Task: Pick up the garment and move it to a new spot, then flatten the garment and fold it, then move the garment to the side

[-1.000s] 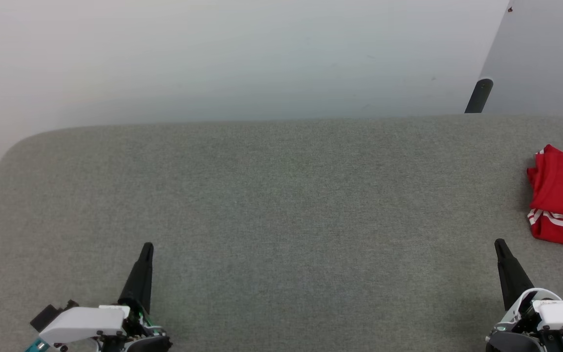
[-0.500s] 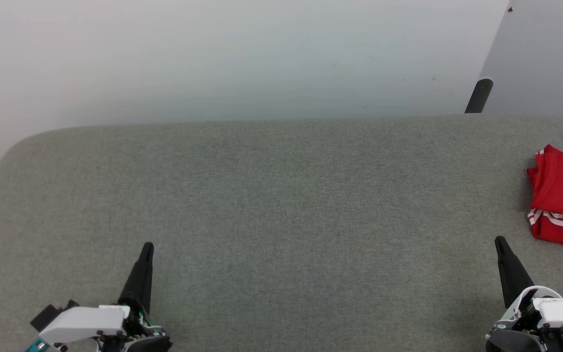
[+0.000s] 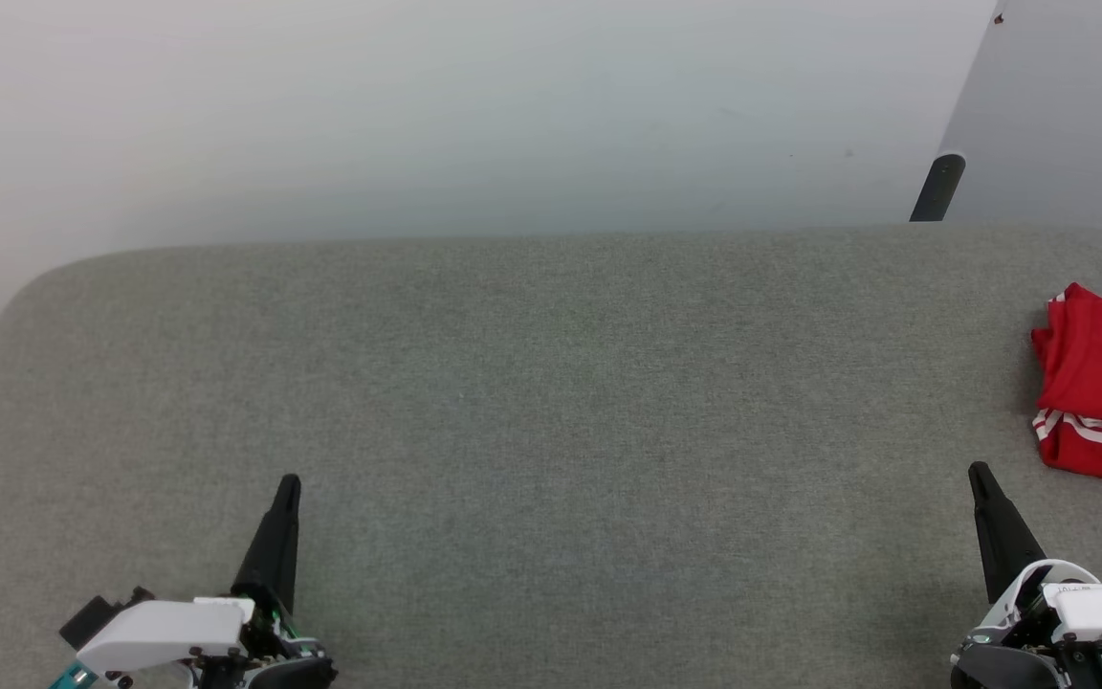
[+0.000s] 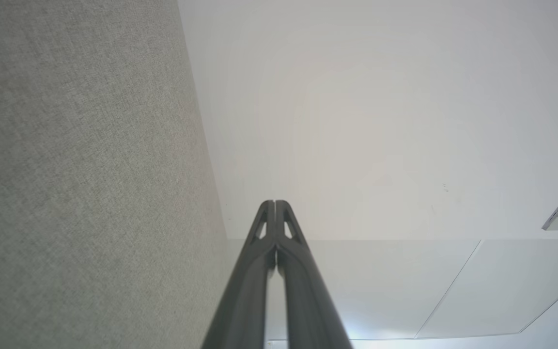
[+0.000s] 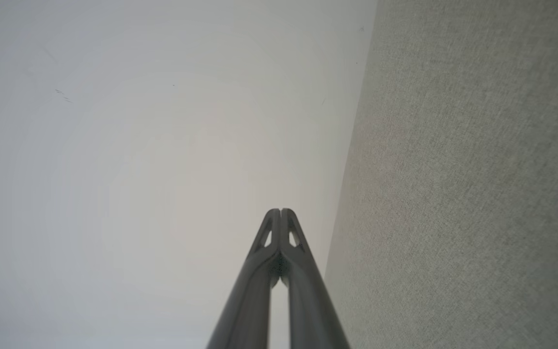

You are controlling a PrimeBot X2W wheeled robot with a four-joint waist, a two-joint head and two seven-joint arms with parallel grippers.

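Observation:
The garment point(image 3: 1101, 388), a red T-shirt with white-and-red striped trim, lies folded in a compact bundle at the far right of the grey fabric table point(image 3: 551, 402), partly cut off by the picture's edge. My left gripper point(image 3: 289, 483) rests at the lower left, shut and holding nothing; its wrist view has the fingertips point(image 4: 274, 204) pressed together. My right gripper point(image 3: 978, 474) sits at the lower right, a short way in front and left of the garment, shut and empty, fingertips point(image 5: 280, 212) together.
A pale wall point(image 3: 474, 105) rises behind the table's far edge. A dark table leg or post point(image 3: 937, 187) and a grey panel point(image 3: 1068, 115) stand at the back right. The table's left corner is rounded.

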